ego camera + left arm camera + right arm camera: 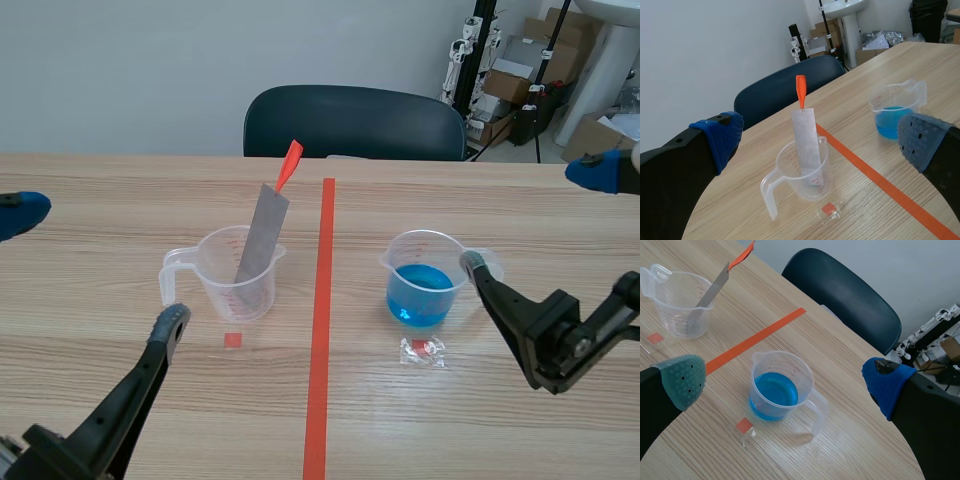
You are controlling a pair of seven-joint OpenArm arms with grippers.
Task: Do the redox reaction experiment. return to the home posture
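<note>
A clear measuring cup (238,278) stands left of the tape line, with a grey metal strip (262,235) tipped in orange leaning inside it. Right of the line, a second clear cup (425,275) holds blue liquid (420,290). A small clear bag with a red square (422,351) lies in front of that cup. My left gripper (95,270) hangs open near the table's left side, in front of the strip cup (805,172), with nothing in it. My right gripper (533,217) is open too, to the right of the blue cup (780,387); its fingers are wide apart and empty.
An orange-red tape line (320,320) runs down the table's middle, and a small red square (233,340) lies in front of the left cup. A dark chair (355,120) stands behind the far edge. Boxes and stands (520,80) crowd the back right.
</note>
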